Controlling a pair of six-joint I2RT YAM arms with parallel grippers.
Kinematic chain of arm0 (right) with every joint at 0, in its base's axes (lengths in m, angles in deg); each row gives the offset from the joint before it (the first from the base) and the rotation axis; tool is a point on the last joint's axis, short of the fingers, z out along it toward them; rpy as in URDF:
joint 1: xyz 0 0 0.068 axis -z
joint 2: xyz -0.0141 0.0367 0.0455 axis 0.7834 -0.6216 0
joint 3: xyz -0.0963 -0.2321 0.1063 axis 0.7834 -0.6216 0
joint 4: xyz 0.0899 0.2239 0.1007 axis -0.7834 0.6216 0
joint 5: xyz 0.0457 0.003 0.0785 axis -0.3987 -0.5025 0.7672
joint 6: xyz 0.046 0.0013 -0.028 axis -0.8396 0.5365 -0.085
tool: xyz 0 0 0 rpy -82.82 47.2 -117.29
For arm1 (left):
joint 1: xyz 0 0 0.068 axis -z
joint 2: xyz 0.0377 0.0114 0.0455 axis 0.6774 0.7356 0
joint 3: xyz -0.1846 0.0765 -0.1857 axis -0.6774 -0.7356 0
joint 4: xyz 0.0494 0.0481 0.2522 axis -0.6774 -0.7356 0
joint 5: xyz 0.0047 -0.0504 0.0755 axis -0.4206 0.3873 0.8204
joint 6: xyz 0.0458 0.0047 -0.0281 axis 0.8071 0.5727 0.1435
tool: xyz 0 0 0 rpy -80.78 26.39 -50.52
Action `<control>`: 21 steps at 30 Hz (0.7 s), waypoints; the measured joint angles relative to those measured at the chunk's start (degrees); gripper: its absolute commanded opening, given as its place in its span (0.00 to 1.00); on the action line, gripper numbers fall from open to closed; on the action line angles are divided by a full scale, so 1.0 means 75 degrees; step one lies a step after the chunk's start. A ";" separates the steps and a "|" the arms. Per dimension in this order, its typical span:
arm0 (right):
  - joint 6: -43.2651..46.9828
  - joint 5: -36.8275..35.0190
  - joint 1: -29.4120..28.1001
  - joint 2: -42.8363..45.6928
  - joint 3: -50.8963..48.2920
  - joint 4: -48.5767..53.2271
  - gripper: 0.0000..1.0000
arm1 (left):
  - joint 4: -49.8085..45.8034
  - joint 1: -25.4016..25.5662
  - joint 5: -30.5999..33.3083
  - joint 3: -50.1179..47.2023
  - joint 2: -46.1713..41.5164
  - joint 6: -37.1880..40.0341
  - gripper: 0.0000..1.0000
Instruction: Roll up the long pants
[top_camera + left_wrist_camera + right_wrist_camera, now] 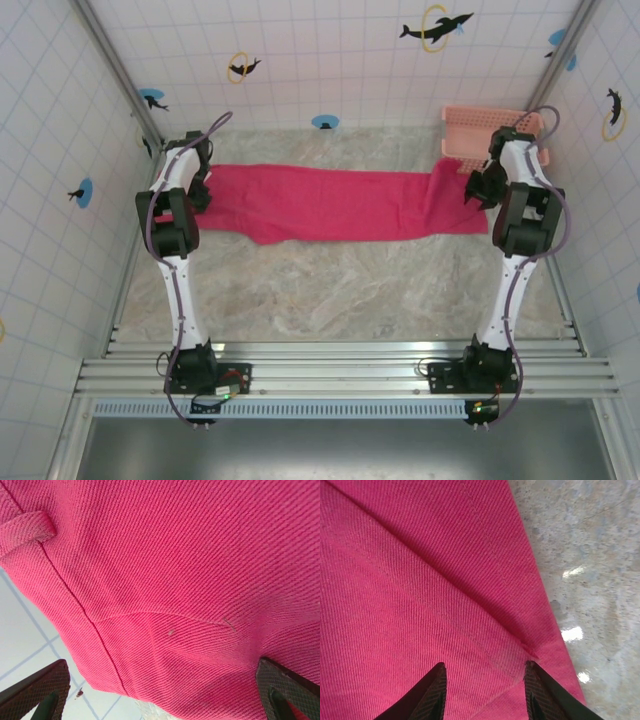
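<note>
Scene: A two-armed robot at a marbled bench (340,290), inside white tiled walls dotted with dolphin stickers (435,28).

Long pants: The magenta-red long pants (330,205) lie spread flat in a long band across the far half of the bench, running from one arm to the other.

Left end: The cloth passes under the left gripper (197,185). The left wrist camera sees twill weave, a seam and a belt loop (25,532) there, with white tile past the cloth's edge.

Right end: The band widens beside the right gripper (478,190) and ends just beside a pale pink latticed basket (480,130) in the far right corner. Whether they touch cannot be told.

Left gripper: Seen from the wrist, the left gripper (161,662) is spread wide with its jaws far apart, poised close over the pants (190,570) and grasping nothing.

Right gripper: Seen from the wrist, the right gripper (485,665) has its jaws apart at a narrower gap. It sits over a diagonal fold near the cloth's edge and has no hold on the pants (420,580).

Beside the cloth: Bare bench (590,555) shows glossy to the right of that edge.
</note>
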 measured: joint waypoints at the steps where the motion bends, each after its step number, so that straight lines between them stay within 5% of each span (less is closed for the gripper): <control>1: -0.0023 -0.0006 -0.0015 -0.0038 0.0003 -0.0003 0.41 | 0.0000 0.0000 0.0000 0.0000 0.0000 0.0000 0.98; 14: -0.0032 -0.0889 -0.0300 -0.0169 0.0079 0.0119 0.28 | -0.0006 0.0015 -0.0003 0.0000 0.0000 0.0000 0.97; 21: 0.0134 -0.1559 -0.0586 -0.0326 0.0312 0.0361 0.07 | -0.0009 0.0038 -0.0003 -0.0003 0.0000 0.0000 0.98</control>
